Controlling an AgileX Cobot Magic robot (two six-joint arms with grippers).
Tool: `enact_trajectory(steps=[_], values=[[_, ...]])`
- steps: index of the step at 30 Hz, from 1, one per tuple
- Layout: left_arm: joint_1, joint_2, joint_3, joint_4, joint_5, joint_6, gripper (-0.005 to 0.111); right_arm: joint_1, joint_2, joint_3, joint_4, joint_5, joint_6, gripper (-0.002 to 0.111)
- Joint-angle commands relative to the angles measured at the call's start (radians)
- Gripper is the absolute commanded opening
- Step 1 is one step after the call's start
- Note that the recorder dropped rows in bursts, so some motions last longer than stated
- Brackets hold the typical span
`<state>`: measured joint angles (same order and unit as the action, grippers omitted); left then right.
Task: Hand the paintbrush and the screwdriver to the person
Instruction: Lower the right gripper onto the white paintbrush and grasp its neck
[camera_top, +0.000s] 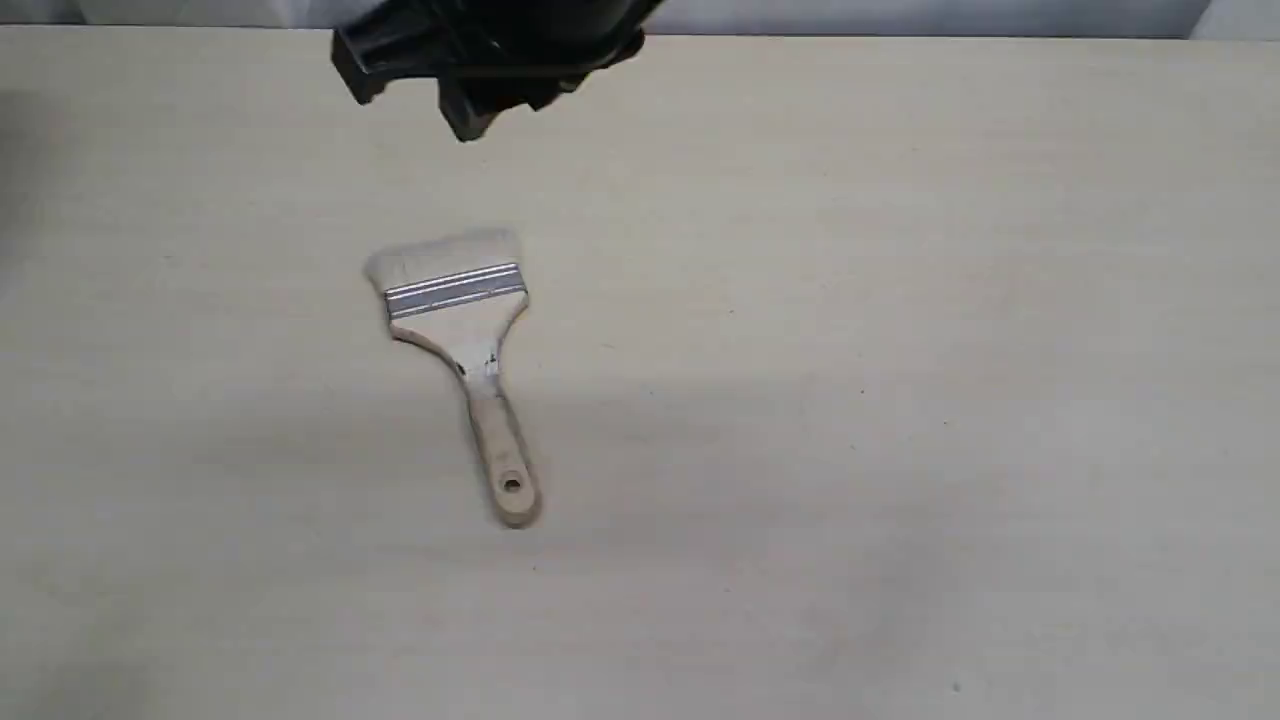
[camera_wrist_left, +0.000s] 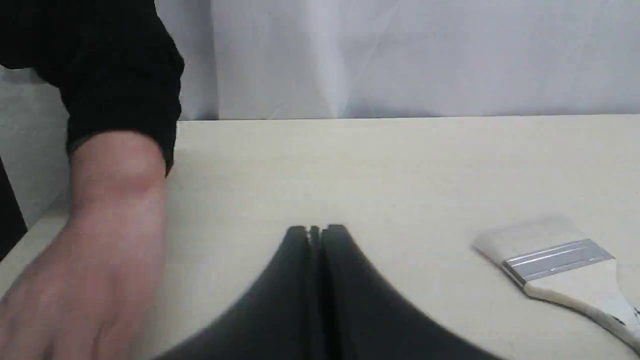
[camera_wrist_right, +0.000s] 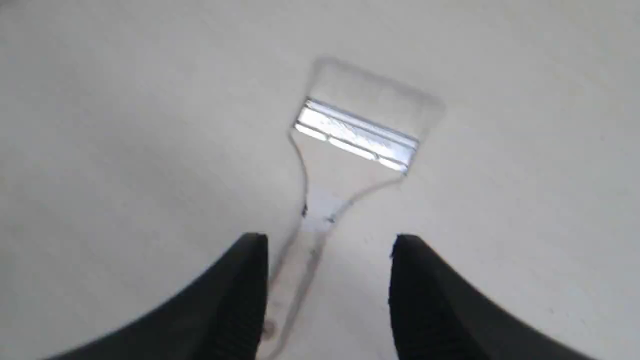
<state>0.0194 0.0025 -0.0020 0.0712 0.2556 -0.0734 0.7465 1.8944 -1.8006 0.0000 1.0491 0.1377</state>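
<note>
The paintbrush (camera_top: 455, 330) lies flat on the table, pale bristles toward the far edge and the holed handle end toward the near side. The paintbrush (camera_wrist_right: 357, 135) also shows in the right wrist view, and the paintbrush (camera_wrist_left: 555, 265) in the left wrist view. My right gripper (camera_wrist_right: 327, 245) hangs open well above the handle, touching nothing. It shows as black fingers at the top of the exterior view (camera_top: 410, 100). My left gripper (camera_wrist_left: 315, 231) is shut with nothing visible between its tips, left of the brush. The person's hand (camera_wrist_left: 100, 260), dark sleeve above it, is blurred beside it. The screwdriver is out of view.
The beige table (camera_top: 900, 400) runs to a far edge backed by a white curtain (camera_wrist_left: 400, 55). The person's dark sleeve (camera_wrist_left: 120, 75) hangs over the table's corner beside my left gripper.
</note>
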Motion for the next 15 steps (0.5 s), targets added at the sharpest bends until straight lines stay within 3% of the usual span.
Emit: enact_trajectory(steps=[1, 15], values=[[-0.008, -0.002, 0.002, -0.004, -0.006, -0.002, 0.000, 0.000, 0.009, -0.002, -0.034, 0.056, 0.035, 0.042], [-0.008, -0.002, 0.002, -0.004, -0.006, -0.002, 0.000, 0.000, 0.162, -0.002, 0.011, 0.026, 0.035, 0.042]])
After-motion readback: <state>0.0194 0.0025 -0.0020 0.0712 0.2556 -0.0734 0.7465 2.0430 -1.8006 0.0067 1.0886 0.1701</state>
